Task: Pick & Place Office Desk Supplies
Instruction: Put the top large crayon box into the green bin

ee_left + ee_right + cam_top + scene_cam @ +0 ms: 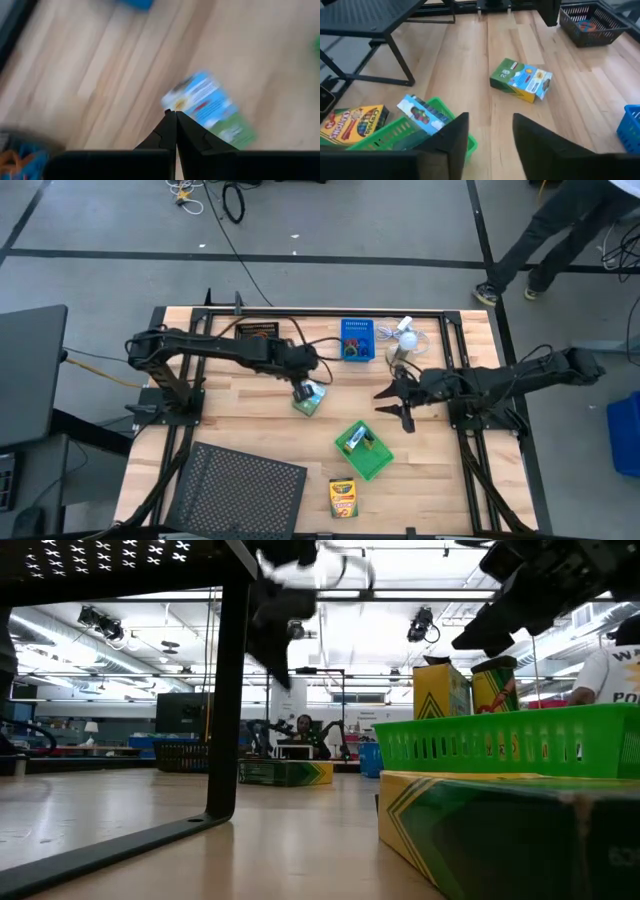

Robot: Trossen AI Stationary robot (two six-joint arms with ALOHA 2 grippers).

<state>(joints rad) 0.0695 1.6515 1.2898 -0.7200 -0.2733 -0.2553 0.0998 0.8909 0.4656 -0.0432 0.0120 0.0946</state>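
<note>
High view: green-white small box (309,398) lies flat on the wood table (240,430) at mid-table, directly under the left gripper (303,388), whose fingers are pressed together, holding nothing. Right gripper (392,405), fingers spread and empty, hovers beside the green bin (364,450). Yellow crayon box (343,497) near the front edge; blue bin (357,339) at the back; black mesh tray (240,488) front left.

A green-white small box (521,80) lies flat mid-surface. The green bin (364,451) holds another box (standing tilted). A yellow crayon box (343,498) lies near the front edge. The blue bin (357,338) and black bin (591,23), apparently holding coloured loops, stand at the back.
</note>
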